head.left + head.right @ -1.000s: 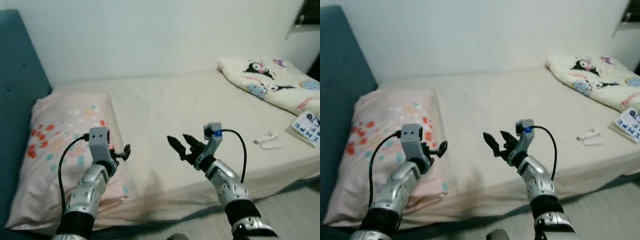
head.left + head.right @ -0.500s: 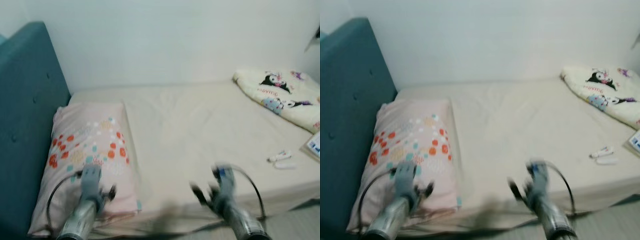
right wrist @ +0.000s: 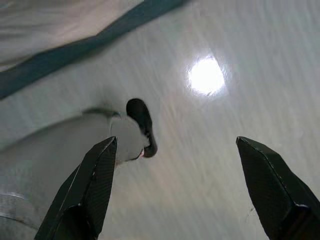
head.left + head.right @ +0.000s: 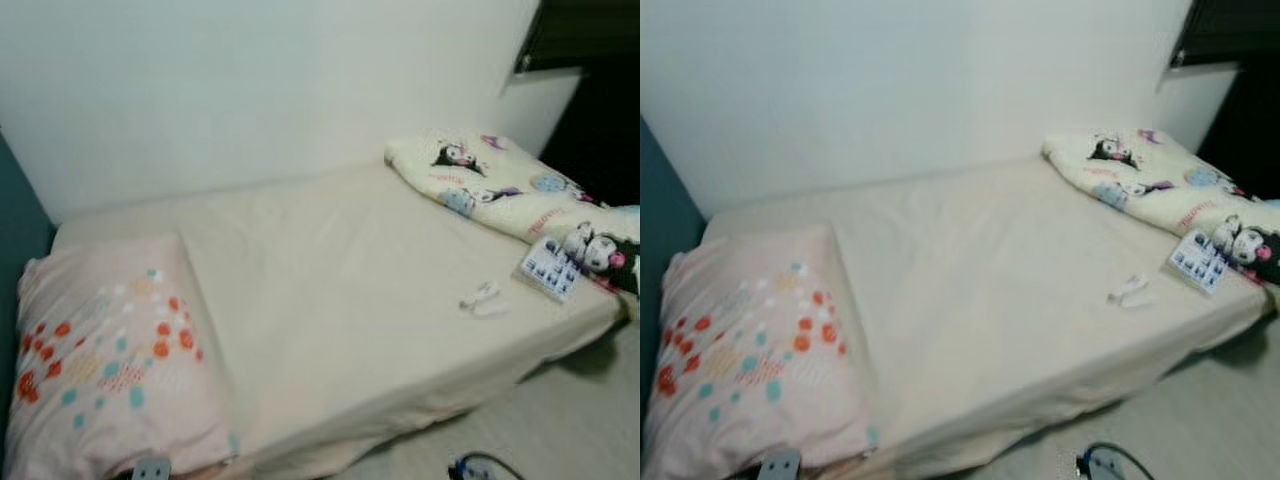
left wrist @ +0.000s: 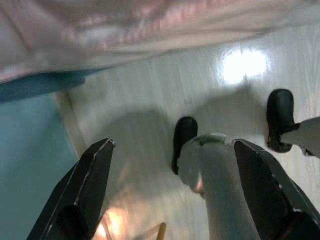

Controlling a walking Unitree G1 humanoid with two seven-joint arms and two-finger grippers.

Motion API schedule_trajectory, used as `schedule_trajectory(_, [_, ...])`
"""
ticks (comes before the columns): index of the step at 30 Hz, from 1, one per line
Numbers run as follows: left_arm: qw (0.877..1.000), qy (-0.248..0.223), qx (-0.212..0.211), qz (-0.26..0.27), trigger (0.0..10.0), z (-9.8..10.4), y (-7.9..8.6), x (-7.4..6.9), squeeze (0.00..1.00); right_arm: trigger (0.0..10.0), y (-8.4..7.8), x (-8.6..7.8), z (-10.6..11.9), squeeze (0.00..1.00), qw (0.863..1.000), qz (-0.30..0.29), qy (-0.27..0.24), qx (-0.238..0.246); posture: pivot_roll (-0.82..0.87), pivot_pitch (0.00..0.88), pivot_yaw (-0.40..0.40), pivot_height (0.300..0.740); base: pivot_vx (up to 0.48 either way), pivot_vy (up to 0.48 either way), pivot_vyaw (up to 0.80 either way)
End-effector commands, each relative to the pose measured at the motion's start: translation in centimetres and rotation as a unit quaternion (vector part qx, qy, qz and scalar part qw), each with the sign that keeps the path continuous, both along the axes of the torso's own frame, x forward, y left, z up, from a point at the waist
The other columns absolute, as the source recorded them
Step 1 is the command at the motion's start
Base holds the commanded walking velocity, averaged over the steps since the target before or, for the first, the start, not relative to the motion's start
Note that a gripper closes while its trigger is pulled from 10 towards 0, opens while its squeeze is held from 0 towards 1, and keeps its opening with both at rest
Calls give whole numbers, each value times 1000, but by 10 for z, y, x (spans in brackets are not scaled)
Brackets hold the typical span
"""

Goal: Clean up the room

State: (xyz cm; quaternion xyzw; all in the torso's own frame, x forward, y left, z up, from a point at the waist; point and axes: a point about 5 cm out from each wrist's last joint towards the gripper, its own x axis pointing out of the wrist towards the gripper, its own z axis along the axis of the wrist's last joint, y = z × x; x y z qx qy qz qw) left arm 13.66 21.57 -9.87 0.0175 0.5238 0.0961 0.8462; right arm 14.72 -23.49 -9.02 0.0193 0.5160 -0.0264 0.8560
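From my head camera I look down on a low bed with a plain cream fitted sheet point(image 4: 330, 290), set against a white wall point(image 4: 250, 90), with a teal upholstered headboard point(image 4: 15, 215) at its head end on my left. A pale pink pillow dotted with red, orange and teal spots point(image 4: 100, 360) lies flat at that end, close to the near edge. At the far right of the mattress, a folded cream blanket printed with black-and-white cartoon characters point(image 4: 490, 185) is bunched against the wall side. Near the foot-end edge, just beside the blanket, a small white card or packet with dark blue print point(image 4: 548, 268) lies on the sheet, and a little way toward the middle from it are two small white tube-like objects point(image 4: 483, 298) lying together; I cannot tell what they are. My left gripper point(image 5: 175, 190) hangs low, its two black fingers spread wide with nothing between them, pointed at the pale wooden floor point(image 5: 150, 100) and my own grey leg and black foot. My right gripper point(image 3: 180, 195) hangs the same way, fingers wide apart and holding nothing.
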Motion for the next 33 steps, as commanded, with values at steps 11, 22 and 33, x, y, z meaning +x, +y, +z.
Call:
schedule_trajectory(11, [998, 53, 18, -26, 10000, -8, 5, -26, 0, 10000, -12, 2, 4, 0, 1000, 3, -11, -24, -91, 0, -34, 738, 0, -477, 0])
schedule_trajectory(22, [997, 61, 19, -48, 10000, -9, 4, -28, 0, 10000, 6, -7, -4, 0, 1000, 9, -6, -10, -89, 0, -31, 738, 0, -476, 227])
schedule_trajectory(33, [996, 63, 19, -53, 10000, -9, 4, -28, 0, 10000, 14, -7, -6, 0, 1000, -14, -6, 11, -88, 0, -29, 740, 0, -479, 114])
